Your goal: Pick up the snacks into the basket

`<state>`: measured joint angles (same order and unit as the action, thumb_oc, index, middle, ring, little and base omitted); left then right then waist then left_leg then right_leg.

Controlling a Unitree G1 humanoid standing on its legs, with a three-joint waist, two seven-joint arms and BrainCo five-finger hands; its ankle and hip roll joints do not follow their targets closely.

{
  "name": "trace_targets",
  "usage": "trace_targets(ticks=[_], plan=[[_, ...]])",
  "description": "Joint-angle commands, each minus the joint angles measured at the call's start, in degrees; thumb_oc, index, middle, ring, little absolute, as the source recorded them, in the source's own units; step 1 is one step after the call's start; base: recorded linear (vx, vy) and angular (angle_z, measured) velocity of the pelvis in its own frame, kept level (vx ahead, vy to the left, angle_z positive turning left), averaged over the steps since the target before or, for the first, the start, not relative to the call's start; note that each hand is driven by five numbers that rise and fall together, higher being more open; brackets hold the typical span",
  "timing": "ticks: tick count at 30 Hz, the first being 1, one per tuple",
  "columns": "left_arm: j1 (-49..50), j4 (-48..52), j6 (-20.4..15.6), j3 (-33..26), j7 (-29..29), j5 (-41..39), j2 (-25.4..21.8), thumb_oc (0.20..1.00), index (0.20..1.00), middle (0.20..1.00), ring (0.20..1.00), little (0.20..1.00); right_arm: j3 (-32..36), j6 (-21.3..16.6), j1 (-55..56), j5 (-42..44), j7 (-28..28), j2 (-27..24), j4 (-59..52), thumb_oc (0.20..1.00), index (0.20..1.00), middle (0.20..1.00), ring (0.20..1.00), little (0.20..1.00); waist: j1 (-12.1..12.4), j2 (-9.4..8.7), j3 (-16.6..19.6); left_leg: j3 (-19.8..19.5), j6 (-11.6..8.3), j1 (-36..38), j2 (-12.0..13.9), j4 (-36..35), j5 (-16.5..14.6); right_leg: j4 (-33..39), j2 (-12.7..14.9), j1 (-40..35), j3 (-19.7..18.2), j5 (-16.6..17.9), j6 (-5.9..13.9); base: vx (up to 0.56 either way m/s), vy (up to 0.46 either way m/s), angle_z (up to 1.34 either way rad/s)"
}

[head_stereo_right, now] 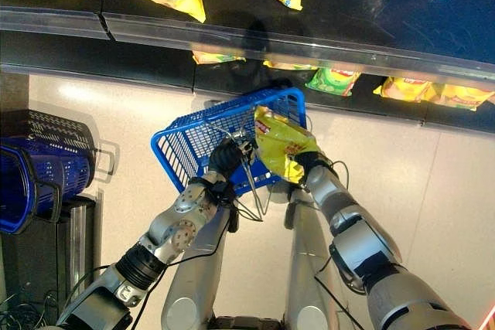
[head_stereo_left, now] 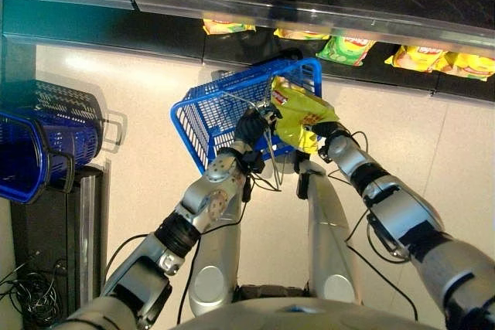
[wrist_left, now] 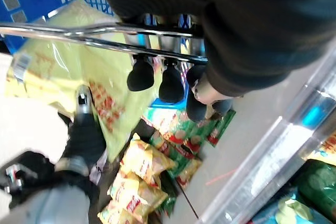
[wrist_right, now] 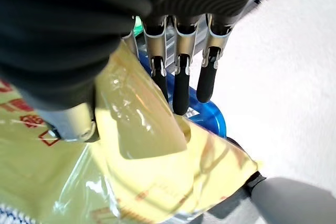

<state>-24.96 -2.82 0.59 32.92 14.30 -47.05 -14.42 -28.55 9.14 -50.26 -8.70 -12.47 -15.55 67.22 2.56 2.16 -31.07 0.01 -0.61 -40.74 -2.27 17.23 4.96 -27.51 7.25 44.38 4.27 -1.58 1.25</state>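
Our right hand has its fingers and thumb pinched on the yellow snack bag. The fingers are only a little bent, just enough to keep the bag between them. The bag hangs over the near corner of the blue basket, partly above the inside of it. It is not lying inside yet.

We think the bag is very light and puffy, full of air. It is soft and crinkly, and the shiny skin could slip. The chips inside would break if we squeezed hard. So the flat edge of the bag looks like the best place to hold it, not the fat middle.

Our left hand is curled tight around the basket's wire handle, keeping the basket up beside the bag.

Past the basket, more snack bags lie on the dark shelf.
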Motion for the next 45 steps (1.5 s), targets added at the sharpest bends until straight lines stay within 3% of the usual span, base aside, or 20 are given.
trace_targets(ticks=[1, 7, 16, 25, 26, 27, 28, 45], plan=[[-3.5, 15.6, -4.2, 1.9, -1.9, -1.3, 4.2, 0.2, 0.2, 0.2, 0.2, 0.2, -5.1, 1.8, -1.6, -8.9, 1.1, -2.2, 3.1, 0.2, 0.2, 0.2, 0.2, 0.2, 0.5, 3.88, 1.3, 1.6, 2.06, -0.7, -3.5, 1.5, -4.6, 8.5, -1.3, -1.6, 1.1, 4.1, 2.52, 0.0, 0.0, 0.0], [-4.5, 15.7, -4.4, 2.8, -2.2, -1.7, 4.9, 0.2, 0.2, 0.2, 0.2, 0.2, -6.8, 2.0, -2.2, -14.0, 1.2, -2.2, 3.3, 0.2, 0.2, 0.2, 0.2, 0.2, 0.5, 4.52, 1.3, 1.4, 1.94, -0.7, -3.6, 0.9, -4.2, 8.8, -1.1, -1.7, 1.5, 4.2, 2.66, 0.0, 0.0, 0.0], [-4.5, 15.6, -4.1, 7.2, -3.4, -4.7, 5.4, 0.2, 0.2, 0.2, 0.2, 0.2, -3.7, 0.1, -10.2, -6.7, -2.5, -0.2, 1.1, 0.2, 0.2, 0.2, 0.2, 0.2, 1.7, 6.27, 1.3, 1.3, 2.29, -1.4, -3.9, 0.1, -3.7, 8.8, -0.9, -0.6, 1.5, 4.3, 2.74, 0.0, 0.0, 0.0], [-3.1, 18.0, -3.8, 9.6, -3.9, -6.8, 3.4, 0.2, 0.2, 0.2, 0.2, 0.2, -0.9, -0.4, -15.8, -1.0, -5.7, -1.4, 5.2, 0.2, 0.2, 0.2, 0.2, 0.2, 3.1, 7.89, 1.3, 0.9, 2.43, -1.9, -4.4, -0.4, -3.4, 8.5, -0.5, 0.1, 2.1, 4.4, 2.95, 0.0, 0.003, 0.03], [-3.1, 18.0, -3.8, 9.6, -3.9, -6.8, 3.4, 0.2, 0.2, 0.2, 0.2, 0.2, -0.9, -0.4, -15.8, -1.0, -5.7, -1.4, 5.2, 0.404, 0.404, 0.404, 0.404, 0.404, 3.1, 7.9, 1.3, 0.9, 2.43, -1.9, -4.4, -0.4, -3.4, 8.5, -0.5, 0.1, 2.1, 4.4, 2.95, 0.0, 0.0, 0.0], [-3.0, 18.2, -3.8, 9.7, -3.9, -7.0, 3.3, 0.2, 0.2, 0.2, 0.2, 0.2, -1.3, -0.3, -16.3, -1.5, -5.3, -1.8, 6.1, 0.853, 0.853, 0.853, 0.853, 0.853, 3.2, 8.04, 1.3, 0.9, 2.43, -2.0, -4.4, -0.5, -3.3, 8.4, -0.4, 0.2, 2.2, 4.4, 2.97, 0.0, 0.015, 0.03], [-3.3, 18.3, -3.9, 10.2, -4.1, -7.2, 3.2, 0.2, 0.2, 0.2, 0.2, 0.2, -1.4, -0.1, -17.0, -1.9, -5.4, -2.0, 6.8, 1.0, 1.0, 1.0, 1.0, 1.0, 3.3, 8.19, 1.3, 0.8, 2.44, -2.2, -4.6, -0.6, -3.2, 8.5, -0.3, 0.3, 2.2, 4.6, 3.03, 0.0, 0.015, 0.05], [-3.8, 18.4, -4.1, 9.4, -4.1, -6.9, 3.9, 0.2, 0.2, 0.2, 0.2, 0.2, -1.4, 2.0, -15.6, -6.1, -4.6, -2.7, 11.3, 1.0, 1.0, 1.0, 1.0, 1.0, 3.5, 8.64, 1.3, 1.1, 2.66, -3.3, -5.0, -0.8, -2.9, 8.4, 0.1, 1.4, 2.2, 5.1, 3.18, 0.0, 0.009, 0.04]])
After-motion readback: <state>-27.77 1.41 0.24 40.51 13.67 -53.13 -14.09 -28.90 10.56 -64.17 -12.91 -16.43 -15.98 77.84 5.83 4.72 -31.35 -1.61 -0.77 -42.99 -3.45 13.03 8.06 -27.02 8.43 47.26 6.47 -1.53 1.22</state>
